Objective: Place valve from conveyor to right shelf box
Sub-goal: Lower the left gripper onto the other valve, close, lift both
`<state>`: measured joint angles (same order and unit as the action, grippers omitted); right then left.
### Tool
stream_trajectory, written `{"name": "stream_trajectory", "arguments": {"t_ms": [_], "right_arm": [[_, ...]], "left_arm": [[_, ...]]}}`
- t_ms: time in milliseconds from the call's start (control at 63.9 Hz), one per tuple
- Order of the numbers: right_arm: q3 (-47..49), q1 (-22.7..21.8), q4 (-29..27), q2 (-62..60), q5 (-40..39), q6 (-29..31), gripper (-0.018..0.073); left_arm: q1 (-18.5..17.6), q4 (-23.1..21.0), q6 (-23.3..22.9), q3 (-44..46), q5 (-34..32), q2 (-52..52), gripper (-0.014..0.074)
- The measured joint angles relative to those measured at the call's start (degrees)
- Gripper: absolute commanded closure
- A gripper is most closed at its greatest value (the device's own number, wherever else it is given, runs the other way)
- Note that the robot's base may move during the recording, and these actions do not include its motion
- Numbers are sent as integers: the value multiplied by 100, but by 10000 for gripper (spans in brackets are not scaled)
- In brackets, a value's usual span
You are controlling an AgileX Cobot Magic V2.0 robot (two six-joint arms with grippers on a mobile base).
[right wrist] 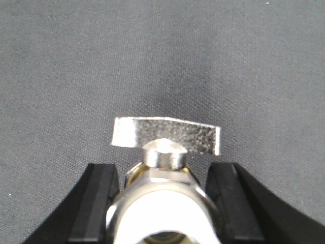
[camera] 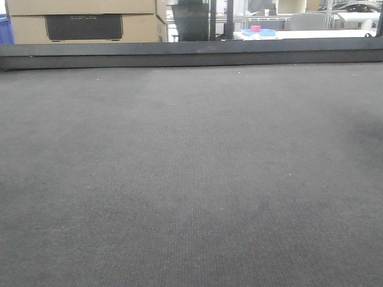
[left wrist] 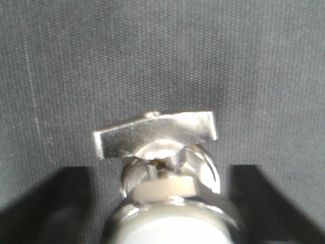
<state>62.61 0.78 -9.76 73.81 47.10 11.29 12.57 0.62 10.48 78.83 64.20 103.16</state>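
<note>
Front view: we record a wide flat dark grey woven-fabric conveyor belt (camera: 191,179) filling the lower frame, bounded at its far side by a dark raised edge rail (camera: 191,54). Beyond the rail stand tan cardboard boxes (camera: 84,21) at the left. Toward the right lies a shallow blue tray (camera: 258,32) carrying a small pink object (camera: 255,28).

Left wrist view: we find the left gripper (left wrist: 161,173) over the same grey fabric. Its black fingers (left wrist: 66,203) appear only as dark blurred shapes at either side of a shiny silver metal valve with a flat wing handle, the left valve (left wrist: 161,152). The handle lies crosswise, tilted slightly, and points away from the camera. The picture is soft, and a strip of fabric shows between the left-side finger and the upper valve body. We cannot tell whether these fingers bear on the valve or merely flank it.

Right wrist view: we find the right gripper (right wrist: 163,168) over the belt fabric with a second shiny silver metal valve with a flat wing handle, the right valve (right wrist: 165,173), seated between its black padded fingers (right wrist: 99,203). Both pads meet the sides of the valve body, so we record this claw as clamped on the right valve. Its handle also lies crosswise.

We cannot tell from either wrist view whether the valves touch the belt
</note>
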Motion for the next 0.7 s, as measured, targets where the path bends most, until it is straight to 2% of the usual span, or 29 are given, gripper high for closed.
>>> {"name": "stream_trajectory", "arguments": {"t_ms": [125, 391, 704], "right_arm": [[0, 0, 0, 0, -4, 0, 712], [0, 0, -11, 0, -168, 0, 712], [424, 0, -131, -233, -191, 0, 712]], "left_arm": [[0, -10, 4, 12, 66, -10, 706], [-30, -193, 4, 12, 109, -531, 708], [-637, -241, -256, 424, 18, -1757, 708]]}}
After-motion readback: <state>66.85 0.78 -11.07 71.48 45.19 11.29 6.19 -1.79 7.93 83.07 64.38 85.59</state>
